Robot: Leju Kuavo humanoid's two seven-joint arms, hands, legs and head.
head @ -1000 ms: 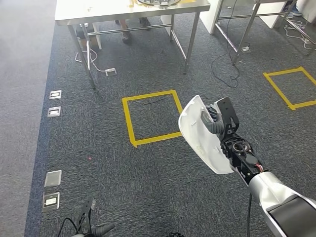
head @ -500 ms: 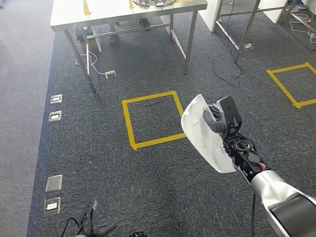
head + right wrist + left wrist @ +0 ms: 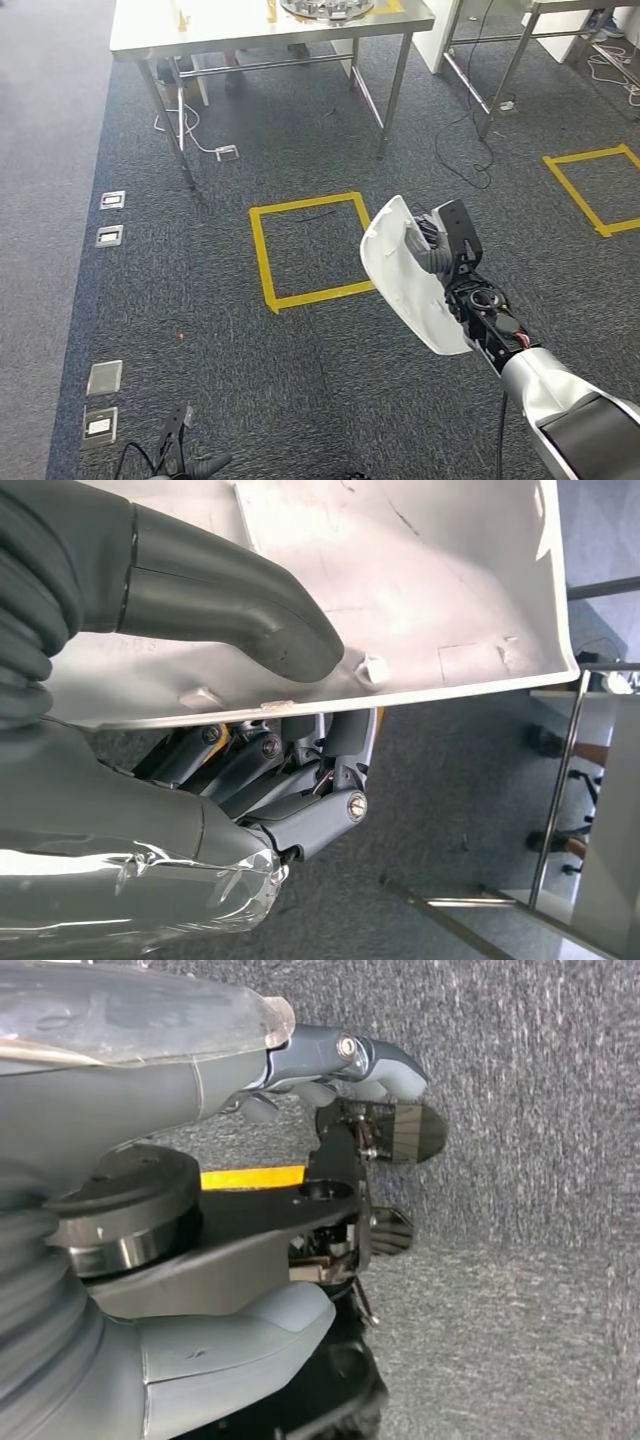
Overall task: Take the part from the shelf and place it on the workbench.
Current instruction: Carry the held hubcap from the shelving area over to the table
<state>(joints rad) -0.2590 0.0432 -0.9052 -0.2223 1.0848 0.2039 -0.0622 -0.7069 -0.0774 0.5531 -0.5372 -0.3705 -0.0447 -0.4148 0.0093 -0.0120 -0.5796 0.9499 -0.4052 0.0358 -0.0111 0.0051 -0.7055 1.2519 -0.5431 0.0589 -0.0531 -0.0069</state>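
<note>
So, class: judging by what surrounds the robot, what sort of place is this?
Probably a robotics lab or test workshop: grey carpet marked with yellow tape squares, steel workbenches with loose cables beneath, and floor power sockets. The right hand carries a white part.

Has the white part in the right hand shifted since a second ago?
No, barely. The white part, held by the right hand, overlaps the right edge of the yellow floor square just as before.

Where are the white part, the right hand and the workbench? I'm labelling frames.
white part (image 3: 407,290), head view, outer shell.
right hand (image 3: 445,250), head view, dark fingers behind the part.
workbench (image 3: 226,25), head view, round metal object on top.
</note>
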